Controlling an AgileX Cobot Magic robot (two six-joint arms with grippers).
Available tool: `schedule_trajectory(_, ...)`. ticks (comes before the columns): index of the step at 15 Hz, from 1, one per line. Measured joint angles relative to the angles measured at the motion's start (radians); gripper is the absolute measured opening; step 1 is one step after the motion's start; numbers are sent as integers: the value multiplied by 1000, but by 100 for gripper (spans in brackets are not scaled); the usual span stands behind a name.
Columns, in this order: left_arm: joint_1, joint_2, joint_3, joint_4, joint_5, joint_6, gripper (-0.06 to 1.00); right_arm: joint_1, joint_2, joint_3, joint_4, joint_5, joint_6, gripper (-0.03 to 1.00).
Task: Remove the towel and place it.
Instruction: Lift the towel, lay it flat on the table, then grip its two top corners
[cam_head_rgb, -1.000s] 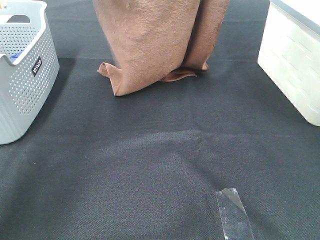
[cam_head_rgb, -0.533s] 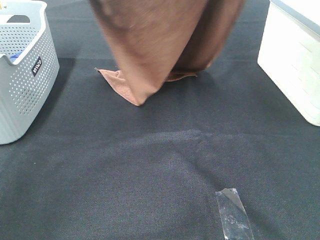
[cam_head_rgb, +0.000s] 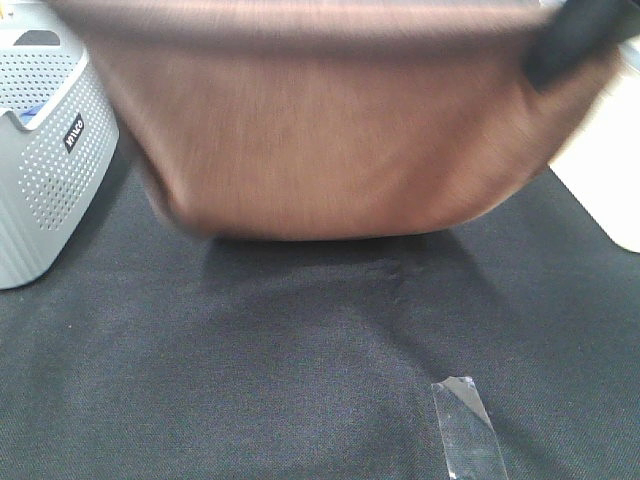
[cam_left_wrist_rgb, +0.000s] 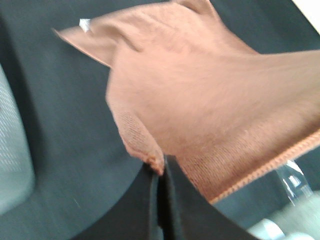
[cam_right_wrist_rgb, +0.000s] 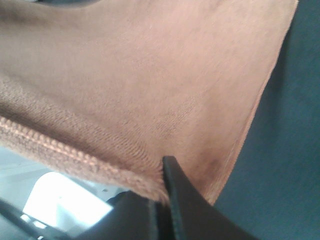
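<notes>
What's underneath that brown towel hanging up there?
Beneath the towel only black table cloth and a shadow show. The towel hides the table farther back, so anything there cannot be seen.

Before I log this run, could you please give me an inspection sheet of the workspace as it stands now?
Surface: black table cloth, slightly creased.
Job's things: brown towel held up and spread wide, blurred by motion; white tag at one corner.
Clutter: strip of clear tape lying on the cloth near the front.
End effectors: left end effector shut on a towel edge; right end effector shut on the stitched hem.
Cables: nothing seen.
Surroundings: grey perforated basket on the left, white bin on the right.
</notes>
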Motion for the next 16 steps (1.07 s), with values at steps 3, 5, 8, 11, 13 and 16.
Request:
schedule_trajectory(3,-8,-155,153,-56,-24,-66,0,1,-96,79,37,-2,1,1)
schedule_trajectory(5,-8,-232,198,-108,-30,-79,0,2,-148,136,56,-2,6,1)
schedule_trajectory(8,-8,-314,212,-117,-31,-94,0,2,-204,158,108,-4,7,1)
schedule_trajectory(11,-8,-319,308,-170,-30,-95,0,2,-218,257,108,-4,8,1)
schedule_trajectory(13,-8,-319,395,-213,-32,-95,0,2,-218,347,116,-5,8,1)
schedule_trajectory(16,-10,-319,538,-306,-36,-95,0,2,-224,476,126,-5,8,1)
